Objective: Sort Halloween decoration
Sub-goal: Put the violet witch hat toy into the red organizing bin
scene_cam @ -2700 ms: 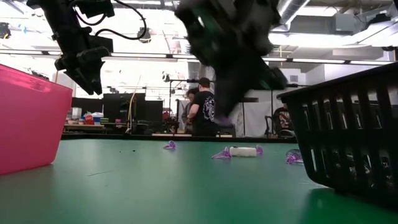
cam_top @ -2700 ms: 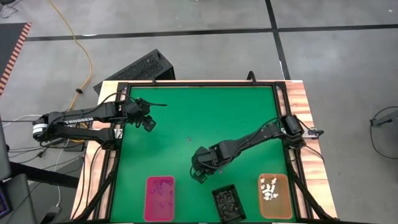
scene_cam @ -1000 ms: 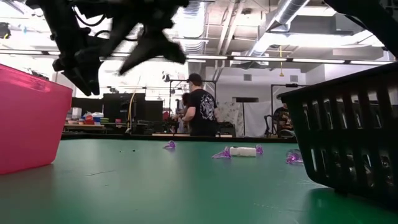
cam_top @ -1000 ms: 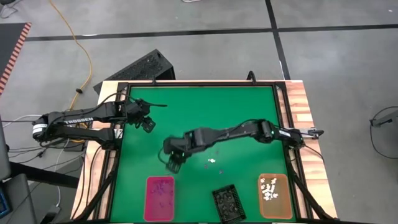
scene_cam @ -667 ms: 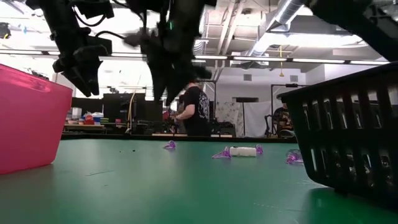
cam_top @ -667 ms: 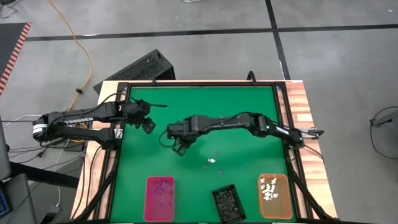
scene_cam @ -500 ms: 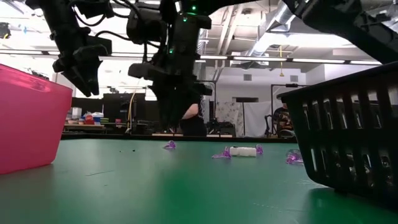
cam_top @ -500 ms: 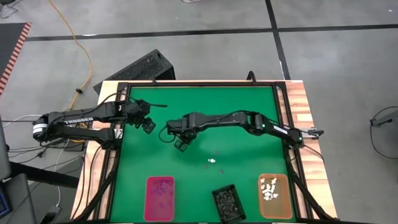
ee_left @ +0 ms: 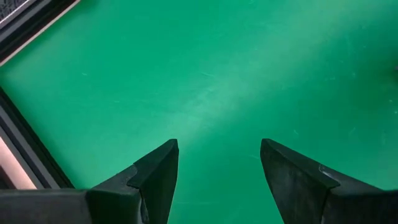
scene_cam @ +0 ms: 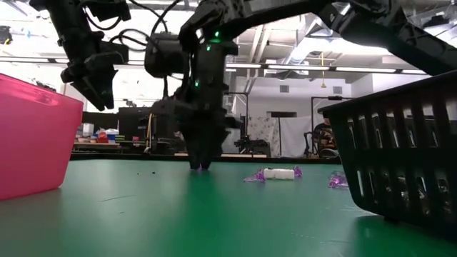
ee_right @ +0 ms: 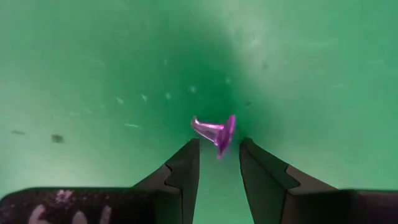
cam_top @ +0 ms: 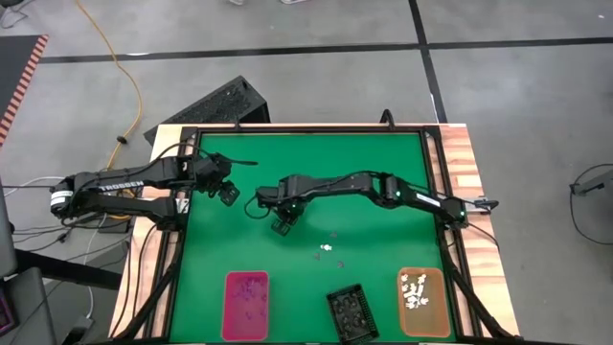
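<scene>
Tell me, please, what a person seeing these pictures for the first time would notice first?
Probably the right gripper, reaching far across the green table with its open fingers down around a tiny purple trinket. Next, the three trays along the near edge: pink tray, black tray, orange tray. The left gripper waits open near the left edge.

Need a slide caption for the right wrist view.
Right claw, fingers apart, poised over a purple trinket on the green table.

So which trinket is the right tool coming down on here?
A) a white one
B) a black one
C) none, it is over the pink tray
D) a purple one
D: the right tool has its fingers open on either side of a purple trinket lying on the green mat.
</scene>
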`<state>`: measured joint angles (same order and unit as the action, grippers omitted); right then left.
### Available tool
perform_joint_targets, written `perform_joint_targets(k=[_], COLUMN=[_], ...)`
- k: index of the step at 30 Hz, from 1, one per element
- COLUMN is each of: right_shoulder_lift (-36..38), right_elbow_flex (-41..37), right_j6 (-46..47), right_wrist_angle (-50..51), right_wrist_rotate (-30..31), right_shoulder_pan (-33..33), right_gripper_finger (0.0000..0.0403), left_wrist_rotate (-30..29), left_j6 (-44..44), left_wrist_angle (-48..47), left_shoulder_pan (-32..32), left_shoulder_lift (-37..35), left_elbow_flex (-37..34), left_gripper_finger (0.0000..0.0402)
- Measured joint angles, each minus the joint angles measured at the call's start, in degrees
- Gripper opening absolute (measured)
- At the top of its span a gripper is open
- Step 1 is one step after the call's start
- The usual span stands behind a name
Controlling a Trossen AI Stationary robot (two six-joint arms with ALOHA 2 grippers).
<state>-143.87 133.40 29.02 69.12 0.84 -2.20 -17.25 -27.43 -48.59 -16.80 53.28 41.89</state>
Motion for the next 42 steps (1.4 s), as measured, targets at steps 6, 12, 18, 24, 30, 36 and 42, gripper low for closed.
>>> perform_joint_targets(k=[6,12,18,24,30,36,42], right_shoulder_lift=[-1.3,-1.4,-1.5,-0.6,3.1,3.9,3.9], right_elbow_flex=[0.2,0.2,0.1,1.2,1.4,1.5,1.5], right_j6=[-0.6,0.1,0.9,1.1,2.9,-2.2,-7.3], right_wrist_angle=[-0.6,-0.5,-0.5,-1.0,-4.5,-12.8,-20.3], right_wrist_rotate=[-2.4,-2.4,-2.9,-1.9,-2.6,-2.7,-3.6], right_shoulder_pan=[-0.2,0.0,0.2,1.6,5.1,10.2,15.1], right_gripper_finger=[0.0135,0.0066,0.0018,0.0014,0.0014,0.0014,0.0014], left_wrist_rotate=[-0.8,-1.6,-1.6,-1.6,-1.6,-1.4,-1.0], left_j6=[0.0,0.3,0.3,0.3,0.3,0.2,-0.8], left_wrist_angle=[0.0,0.0,0.0,0.0,0.0,0.0,0.0], left_shoulder_pan=[0.0,-0.3,-0.3,-0.3,-0.3,-0.3,-0.3], left_shoulder_lift=[0.0,0.0,0.0,0.0,0.0,0.0,0.0], left_elbow_flex=[0.0,0.0,0.0,0.0,0.0,0.0,0.0], left_gripper_finger=[0.0219,0.0219,0.0219,0.0219,0.0219,0.0219,0.0219])
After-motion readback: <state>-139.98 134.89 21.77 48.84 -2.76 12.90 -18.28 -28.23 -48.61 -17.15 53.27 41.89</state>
